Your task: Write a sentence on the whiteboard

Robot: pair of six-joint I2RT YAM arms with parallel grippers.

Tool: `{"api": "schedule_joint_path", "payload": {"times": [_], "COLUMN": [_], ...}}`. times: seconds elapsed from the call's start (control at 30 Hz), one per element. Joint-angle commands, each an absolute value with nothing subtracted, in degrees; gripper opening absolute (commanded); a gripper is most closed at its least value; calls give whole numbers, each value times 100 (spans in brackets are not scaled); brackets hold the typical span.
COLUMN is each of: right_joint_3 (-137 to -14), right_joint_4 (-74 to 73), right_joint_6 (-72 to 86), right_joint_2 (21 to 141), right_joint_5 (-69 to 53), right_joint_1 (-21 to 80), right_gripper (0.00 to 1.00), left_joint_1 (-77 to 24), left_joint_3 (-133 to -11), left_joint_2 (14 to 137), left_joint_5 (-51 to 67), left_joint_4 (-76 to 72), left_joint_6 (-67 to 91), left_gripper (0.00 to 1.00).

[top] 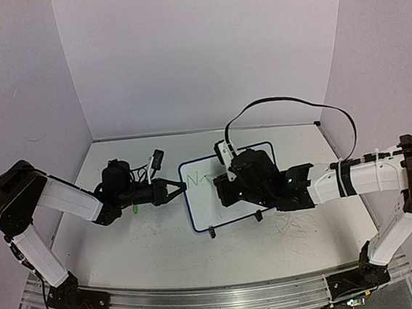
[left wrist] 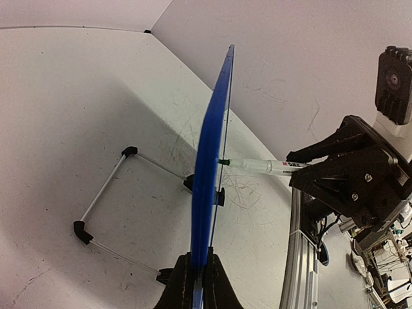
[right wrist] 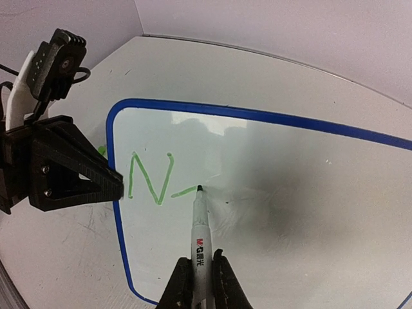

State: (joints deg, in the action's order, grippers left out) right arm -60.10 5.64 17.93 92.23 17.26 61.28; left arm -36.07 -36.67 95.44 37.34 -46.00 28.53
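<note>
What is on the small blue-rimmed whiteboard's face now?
A green N and a short green stroke, which the tip of the white marker touches. The jaws of the right gripper hide a strip of the blue-rimmed whiteboard near its lower edge.

White arm links [top: 72, 200], black joints [top: 14, 191], black cable [top: 288, 100]

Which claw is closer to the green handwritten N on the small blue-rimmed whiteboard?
Left. The left claw clamps the whiteboard rim right beside the green N; the right claw sits farther back, only its white marker pen tip reaching near it.
</note>
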Motion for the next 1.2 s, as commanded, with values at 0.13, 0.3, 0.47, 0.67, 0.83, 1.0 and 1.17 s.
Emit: {"api": "schedule_joint_path", "payload": {"times": [0.13, 0.3, 0.47, 0.67, 0.83, 1.0, 1.17], "right_joint_3": [-6228, -6245, -6253, -6193, -6070, -6006, -5943], "right_joint_4": [747, 748, 740, 680, 667, 664, 658], "right_joint_6": [1632, 1626, 1642, 1760, 1845, 1885, 1929], "right_joint_2": [9337, 9386, 9407, 9416, 9381, 9382, 9364], "right_joint_5": [1724, 1611, 1538, 1434, 1381, 1351, 1326], "right_joint_1": [6068, 6065, 6069, 6070, 6067, 6066, 6071], "right_gripper": [0, 0, 0, 0, 0, 0, 0], "left_joint_1": [-3691, -3692, -3691, -3691, -3692, -3691, -3692], "left_joint_3": [-3707, -3730, -3767, -3770, -3770, -3777, -3761], "left_joint_2": [9365, 9382, 9406, 9389, 9411, 9406, 9390], "left_joint_5": [3965, 3973, 3993, 3986, 3990, 3990, 3981], "left_joint_4": [-4752, -4750, -4757, -4750, -4752, -4750, -4754], "left_joint_6": [2907, 2900, 2900, 2900, 2904, 2900, 2900], "left_gripper": [0, 0, 0, 0, 0, 0, 0]}}
